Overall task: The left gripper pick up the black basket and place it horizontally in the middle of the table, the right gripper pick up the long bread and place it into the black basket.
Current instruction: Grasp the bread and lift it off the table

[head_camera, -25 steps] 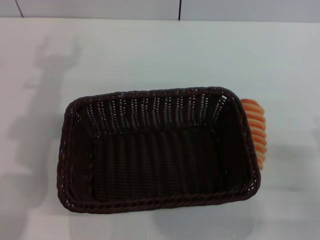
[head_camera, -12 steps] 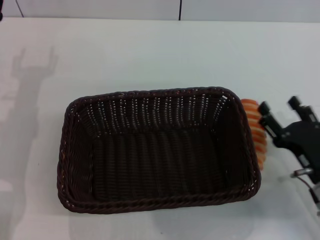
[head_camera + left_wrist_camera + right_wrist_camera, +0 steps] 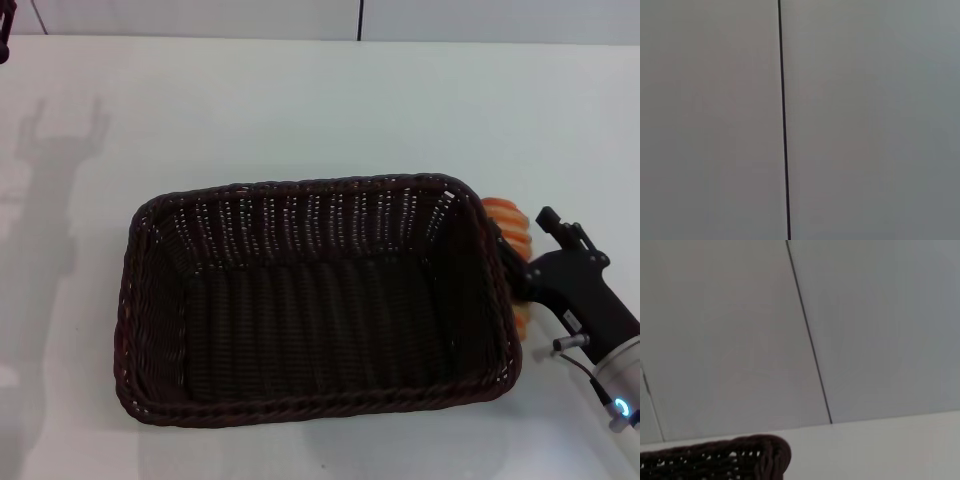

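The black basket [image 3: 310,300] lies lengthwise across the middle of the white table [image 3: 300,110], empty; its rim corner shows in the right wrist view [image 3: 755,455]. The long bread [image 3: 505,216] lies on the table against the basket's right end, partly hidden by my right gripper [image 3: 522,236]. That gripper is low over the bread, open, with one finger on each side of it. A sliver of my left gripper [image 3: 5,22] shows at the far left back corner, away from the basket.
A grey wall with dark vertical seams [image 3: 359,18] runs behind the table; only this wall shows in the left wrist view [image 3: 783,120]. The left arm's shadow [image 3: 55,150] falls on the table's left side.
My right gripper has come in from the right, moved down and to the left, and now straddles the bread. The left arm's shadow shifted left and to the front. The basket has not moved.
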`<state>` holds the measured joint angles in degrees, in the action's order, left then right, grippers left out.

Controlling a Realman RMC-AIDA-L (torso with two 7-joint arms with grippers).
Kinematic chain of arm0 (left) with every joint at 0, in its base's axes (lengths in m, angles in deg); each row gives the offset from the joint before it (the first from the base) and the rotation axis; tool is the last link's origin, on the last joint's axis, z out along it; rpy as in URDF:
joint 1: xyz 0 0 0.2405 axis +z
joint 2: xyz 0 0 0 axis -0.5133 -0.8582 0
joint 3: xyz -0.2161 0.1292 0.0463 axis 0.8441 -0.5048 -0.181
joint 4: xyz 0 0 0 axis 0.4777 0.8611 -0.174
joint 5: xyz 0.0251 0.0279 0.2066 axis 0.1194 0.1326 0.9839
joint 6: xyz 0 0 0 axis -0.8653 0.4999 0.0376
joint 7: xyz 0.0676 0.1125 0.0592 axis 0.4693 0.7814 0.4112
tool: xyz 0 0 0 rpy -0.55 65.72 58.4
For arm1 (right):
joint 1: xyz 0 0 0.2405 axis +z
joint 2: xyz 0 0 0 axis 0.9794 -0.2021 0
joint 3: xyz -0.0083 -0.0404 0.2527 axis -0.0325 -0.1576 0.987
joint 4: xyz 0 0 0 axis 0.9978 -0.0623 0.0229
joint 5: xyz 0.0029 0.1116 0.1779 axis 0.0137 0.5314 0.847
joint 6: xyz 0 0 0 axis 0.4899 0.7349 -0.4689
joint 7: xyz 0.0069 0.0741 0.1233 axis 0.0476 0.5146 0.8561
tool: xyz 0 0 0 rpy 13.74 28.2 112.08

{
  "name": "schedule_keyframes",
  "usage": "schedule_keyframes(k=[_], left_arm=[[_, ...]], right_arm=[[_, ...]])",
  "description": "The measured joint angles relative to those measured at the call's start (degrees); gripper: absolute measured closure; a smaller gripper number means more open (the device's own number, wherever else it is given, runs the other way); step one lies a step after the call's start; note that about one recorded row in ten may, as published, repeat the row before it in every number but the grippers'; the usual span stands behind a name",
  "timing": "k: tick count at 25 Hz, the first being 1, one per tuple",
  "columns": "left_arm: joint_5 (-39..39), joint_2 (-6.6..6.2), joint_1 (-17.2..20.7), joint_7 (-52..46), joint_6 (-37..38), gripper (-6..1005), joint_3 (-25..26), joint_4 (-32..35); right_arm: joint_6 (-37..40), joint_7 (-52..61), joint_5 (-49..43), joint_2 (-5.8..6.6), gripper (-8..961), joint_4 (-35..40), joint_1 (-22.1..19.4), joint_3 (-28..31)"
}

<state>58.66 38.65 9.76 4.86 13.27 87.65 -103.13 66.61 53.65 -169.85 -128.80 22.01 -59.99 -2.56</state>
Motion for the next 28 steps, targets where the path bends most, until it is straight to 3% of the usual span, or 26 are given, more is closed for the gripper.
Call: schedule_keyframes(k=[10,16,20,22,23,27,28], left_arm=[[0.2,-0.01,-0.8,0.5,-0.8,247,-0.4,0.7],[0.2,-0.07,-0.8,0.7,-0.9,248,-0.4,0.8],[0.2,-0.10,-0.9,0.8,-1.1,249,-0.5,1.2],[0.3,-0.11,-1.0,0.8,-1.4,249,-0.5,1.4],[0.3,-0.11,-1.0,0.8,-1.4,249,-0.5,1.4],[0.3,-0.10,-1.0,0.8,-1.6,250,-0.5,1.9],[0.3,-0.10,-1.0,0.8,-1.6,250,-0.5,1.9]], right_arm=[[-6.5,0.0,0.0,0.10,194,-1.2,2.5,-0.1],[-3.3,-0.1,0.3,0.22,197,-1.9,-0.2,0.5],[4.5,-0.2,0.5,0.24,258,-1.6,-3.8,3.1],[15.4,-0.2,0.5,0.27,298,-1.5,-8.2,6.5],[15.4,-0.2,0.5,0.27,308,-1.5,-8.2,6.5],[34.1,-0.1,-0.2,0.28,347,-1.1,-12.3,6.7],[34.1,-0.1,-0.2,0.28,367,-1.1,-12.3,6.7]])
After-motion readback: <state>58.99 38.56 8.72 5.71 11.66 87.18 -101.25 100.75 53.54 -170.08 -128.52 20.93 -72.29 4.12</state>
